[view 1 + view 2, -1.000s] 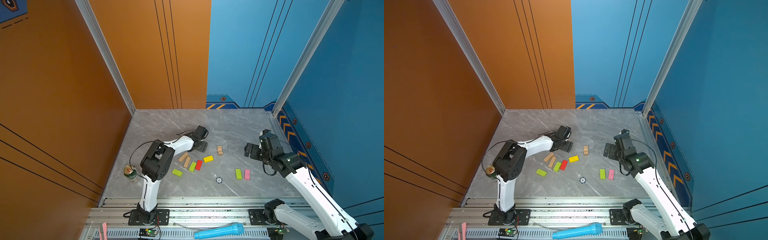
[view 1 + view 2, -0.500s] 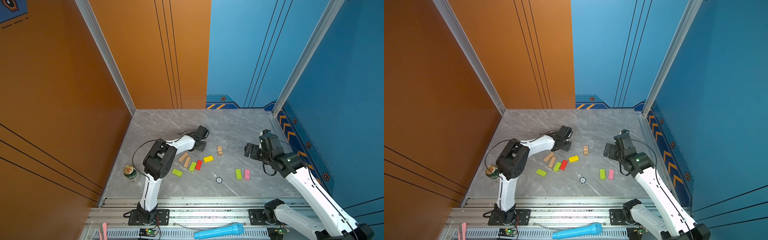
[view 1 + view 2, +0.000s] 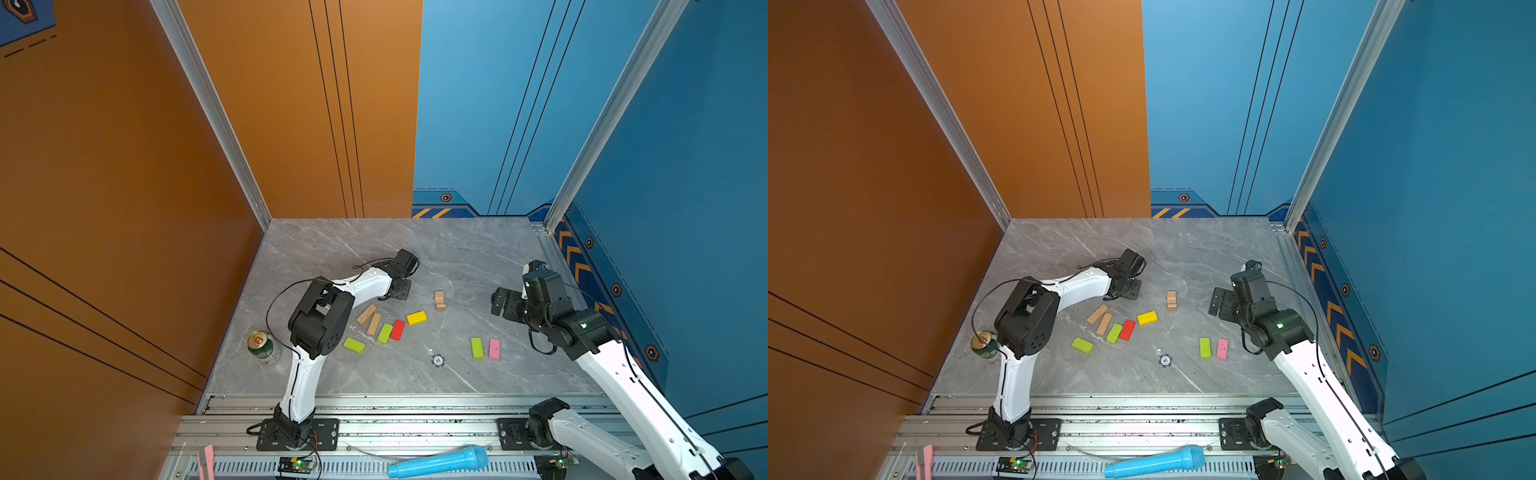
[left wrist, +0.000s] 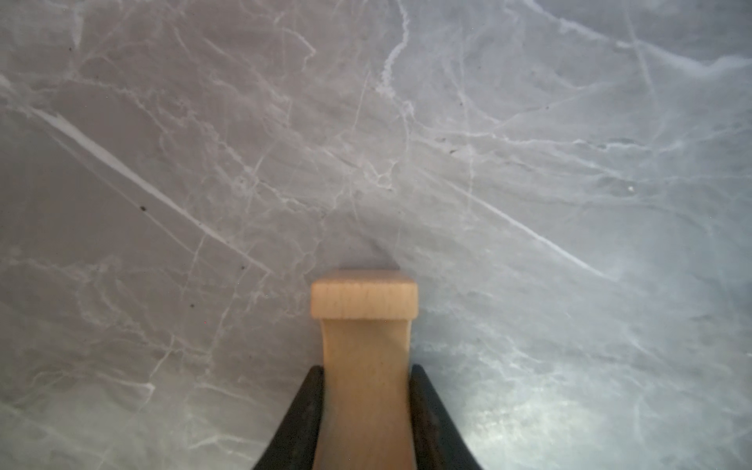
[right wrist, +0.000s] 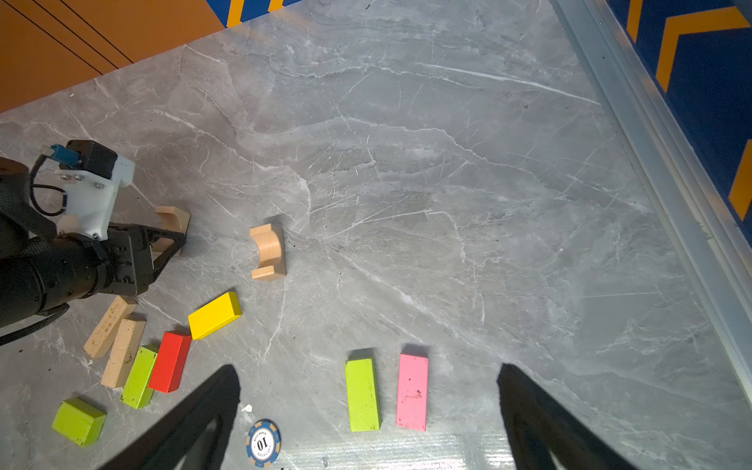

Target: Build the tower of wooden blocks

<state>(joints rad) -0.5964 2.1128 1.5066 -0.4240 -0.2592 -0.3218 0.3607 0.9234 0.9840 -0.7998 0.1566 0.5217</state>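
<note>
Left wrist view: the tan block (image 4: 364,301) runs out of frame, its near end unseen, and the left gripper (image 4: 366,368) is cut down to two black finger tips. In both top views, mid-frame, that block can't be made out under the left arm (image 3: 365,282). Right wrist view: the right gripper (image 5: 366,367) leaves the frame too. Chip (image 3: 437,360), lower centre of a top view: print too small to read.

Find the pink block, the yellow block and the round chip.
pink block (image 5: 412,390): right wrist view, middle of top face.
yellow block (image 3: 416,318): in a top view, middle of top face.
round chip (image 5: 263,443): right wrist view, centre of its face.
</note>
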